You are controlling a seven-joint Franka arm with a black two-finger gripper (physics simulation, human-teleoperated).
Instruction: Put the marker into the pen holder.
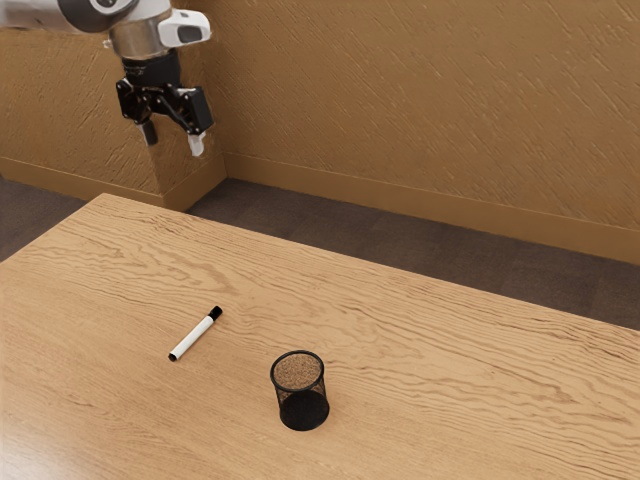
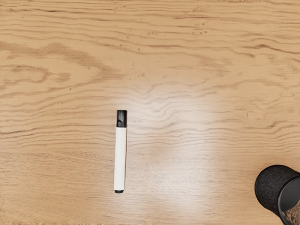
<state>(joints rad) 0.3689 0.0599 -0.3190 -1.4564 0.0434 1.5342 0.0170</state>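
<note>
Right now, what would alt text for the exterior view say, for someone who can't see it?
A white, black-capped marker lies on a wooden table near an upright black mesh pen holder. At the exterior view's upper left, the open black hand of a robot arm hangs empty.

Place: indoors, plain; home or office, I cannot tell
Wall (image 1: 420, 100): brown, rough-textured, with a corner
Baseboard (image 1: 400, 201): smooth, brown
Floor (image 1: 400, 238): dark
Desk (image 1: 470, 370): light wood, wavy grain
</note>
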